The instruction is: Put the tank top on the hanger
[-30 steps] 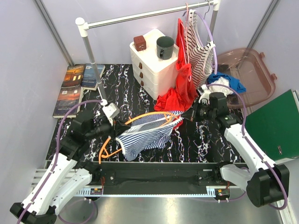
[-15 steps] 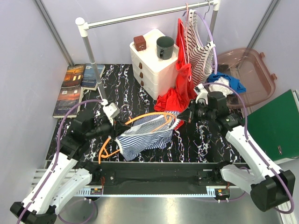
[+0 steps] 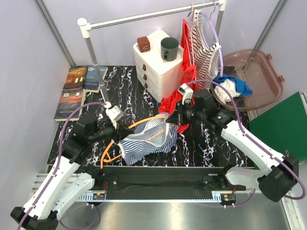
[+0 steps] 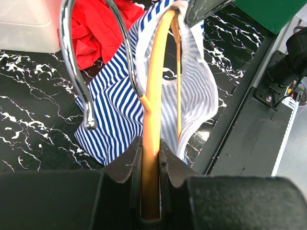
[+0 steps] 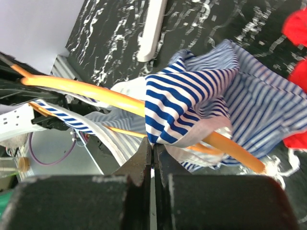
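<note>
The navy-and-white striped tank top hangs bunched over the orange hanger above the black marbled table. My left gripper is shut on the hanger's orange bar, just below its metal hook; the tank top drapes beyond. My right gripper is shut on a fold of the tank top, pulled over the hanger's shoulder. The hanger's right end is hidden under cloth in the top view.
A plain red garment lies and hangs behind the tank top. A red-striped top on a purple hanger hangs from the rail. White drawers with a dark cup, books, a brown bin, green board.
My right gripper has moved left with the tank top's edge, bunching the cloth along the hanger. The left gripper and hanger have stayed put.
</note>
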Controlling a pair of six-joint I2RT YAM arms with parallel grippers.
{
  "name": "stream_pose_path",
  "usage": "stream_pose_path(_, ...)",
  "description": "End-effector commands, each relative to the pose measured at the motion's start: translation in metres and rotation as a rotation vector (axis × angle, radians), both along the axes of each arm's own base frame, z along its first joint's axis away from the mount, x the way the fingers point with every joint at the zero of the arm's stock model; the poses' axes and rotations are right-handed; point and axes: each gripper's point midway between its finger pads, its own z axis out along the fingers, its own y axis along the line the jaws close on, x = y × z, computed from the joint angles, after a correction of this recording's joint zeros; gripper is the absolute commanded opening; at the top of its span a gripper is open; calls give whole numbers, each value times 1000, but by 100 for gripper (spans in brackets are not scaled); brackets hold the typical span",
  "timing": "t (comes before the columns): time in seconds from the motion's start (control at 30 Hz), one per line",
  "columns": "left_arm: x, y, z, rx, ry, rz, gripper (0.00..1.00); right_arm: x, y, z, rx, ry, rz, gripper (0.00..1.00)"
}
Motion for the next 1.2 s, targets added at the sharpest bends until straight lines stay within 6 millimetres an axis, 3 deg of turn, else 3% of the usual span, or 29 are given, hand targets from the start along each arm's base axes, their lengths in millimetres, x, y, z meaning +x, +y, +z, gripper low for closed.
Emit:
stream_pose_path(0.0,5,-3,18,-36,-70,-8,0,6,26,32,42,-100,31,0)
stream_pose_path(0.3,5,-4,17,-35,-65,-12,0,-24,82,47,57,-147,202,0)
stream_pose_path(0.53,10,0,15,-21,-65,21,0,-45,102,53,61,-176,328,3)
stream_pose_path(0.67,11,-1,13,-16,-54,18,0,-50,98,46,16,-202,357,17)
stream_pose_path(0.7,11,-1,11,-13,-49,19,0,-51,95,43,1,-198,359,27)
stream_pose_path(0.77,11,-2,11,-13,-50,14,0,-54,89,41,-18,-207,364,37)
stream_pose_path(0.8,11,-1,12,-14,-51,16,0,-55,87,42,-21,-210,365,55)
stream_pose_path(0.83,11,-1,12,-14,-51,14,0,-56,86,40,-29,-211,367,63)
stream_pose_path(0.93,11,-1,12,-14,-51,16,0,-61,78,43,-42,-226,380,79)
stream_pose_path(1.17,8,-3,12,-15,-59,-5,0,-83,48,62,-74,-316,452,83)
